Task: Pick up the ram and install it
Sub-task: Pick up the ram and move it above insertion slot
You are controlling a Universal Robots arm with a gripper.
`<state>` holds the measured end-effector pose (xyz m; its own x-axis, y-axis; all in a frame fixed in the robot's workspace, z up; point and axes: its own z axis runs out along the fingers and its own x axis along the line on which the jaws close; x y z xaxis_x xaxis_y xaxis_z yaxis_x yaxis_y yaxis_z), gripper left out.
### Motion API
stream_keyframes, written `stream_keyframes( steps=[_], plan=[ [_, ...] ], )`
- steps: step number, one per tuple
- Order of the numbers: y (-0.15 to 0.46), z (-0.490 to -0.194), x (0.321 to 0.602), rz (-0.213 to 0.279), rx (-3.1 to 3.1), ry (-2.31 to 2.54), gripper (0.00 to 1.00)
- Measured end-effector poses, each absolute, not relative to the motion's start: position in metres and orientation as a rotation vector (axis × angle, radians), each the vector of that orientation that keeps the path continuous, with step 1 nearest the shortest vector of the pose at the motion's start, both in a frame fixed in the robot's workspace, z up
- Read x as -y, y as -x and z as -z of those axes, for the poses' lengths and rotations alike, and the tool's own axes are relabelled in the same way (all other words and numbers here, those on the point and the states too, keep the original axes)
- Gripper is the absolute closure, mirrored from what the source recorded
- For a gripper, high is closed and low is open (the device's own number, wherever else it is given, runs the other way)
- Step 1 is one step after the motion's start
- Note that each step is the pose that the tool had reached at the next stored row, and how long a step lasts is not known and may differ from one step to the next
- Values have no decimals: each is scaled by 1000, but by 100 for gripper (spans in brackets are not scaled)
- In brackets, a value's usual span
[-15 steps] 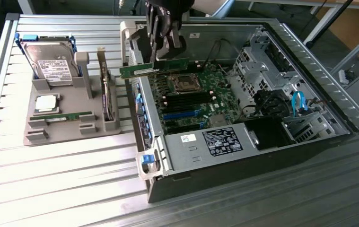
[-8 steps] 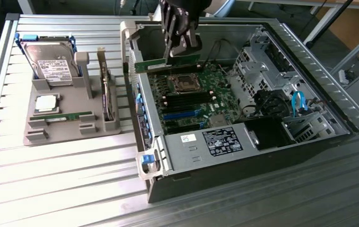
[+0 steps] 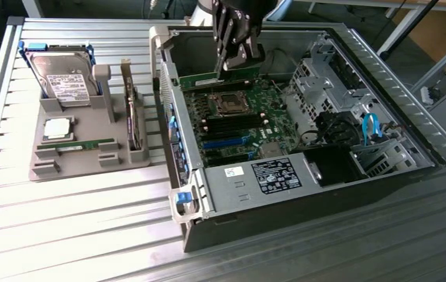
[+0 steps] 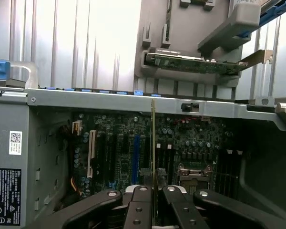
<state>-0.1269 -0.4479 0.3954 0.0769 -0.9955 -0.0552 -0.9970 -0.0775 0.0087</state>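
The gripper (image 3: 237, 66) hangs inside the open computer case (image 3: 270, 229), at its far end. Its fingers (image 4: 139, 210) are clamped nearly together on the ram (image 4: 153, 138). The green stick is held edge-on above the motherboard (image 3: 238, 126), just beyond the processor socket (image 3: 228, 104). It seems clear of the slots, though that is hard to judge.
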Motion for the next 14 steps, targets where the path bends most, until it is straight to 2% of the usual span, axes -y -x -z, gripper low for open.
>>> stream_keyframes(
  steps=[14],
  plan=[
    [111,-395,448,-72,-2112,2282,87]
  ],
)
